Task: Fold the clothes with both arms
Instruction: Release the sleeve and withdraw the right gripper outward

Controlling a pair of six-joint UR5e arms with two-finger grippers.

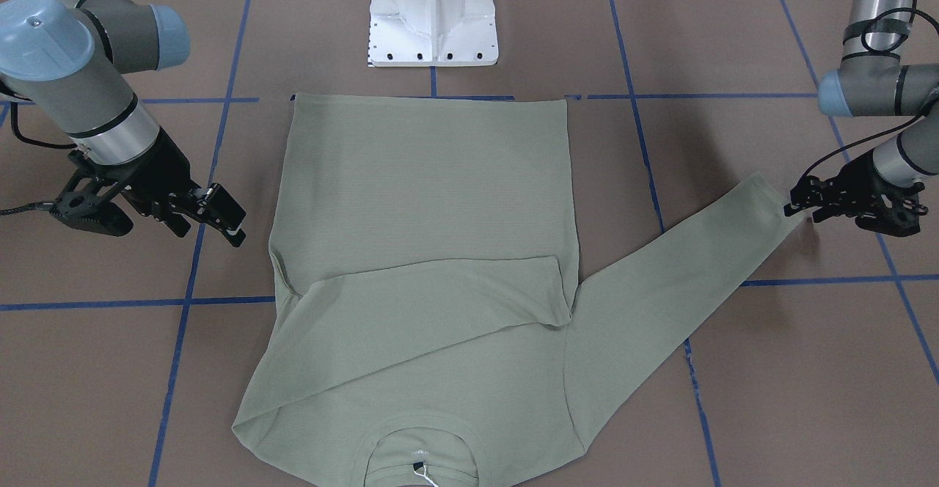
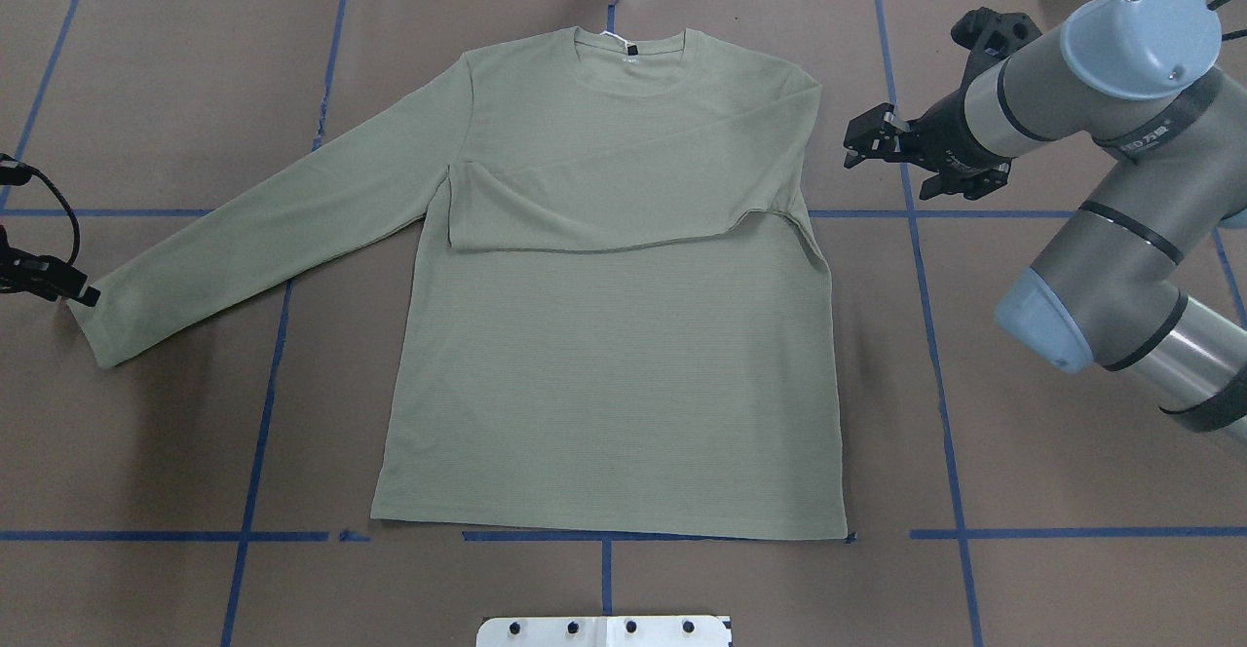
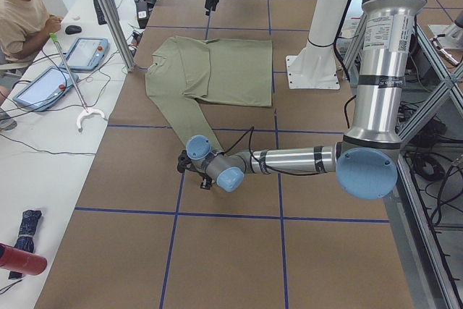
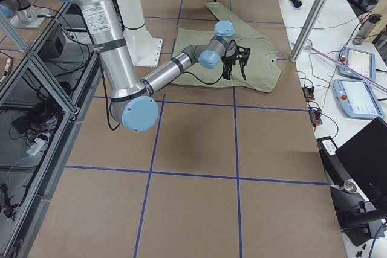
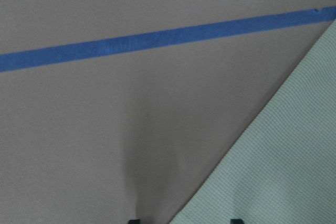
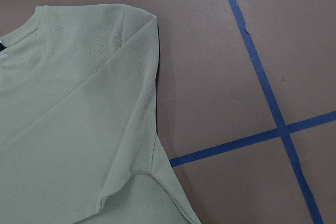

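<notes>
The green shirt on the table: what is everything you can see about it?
The shirt is a pale sage-green fine-ribbed knit with long sleeves, a round collar and a white tag string. It lies flat on the brown table, collar away from the robot. One sleeve is folded across the chest. The other sleeve stretches out diagonally, its cuff corner between the fingers of the closing left claw. The right claw hovers beside the folded shoulder, not touching.

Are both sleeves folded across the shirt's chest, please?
No, the folded sleeve lies across the shirt; the outstretched sleeve reaches toward the left end effector.
</notes>
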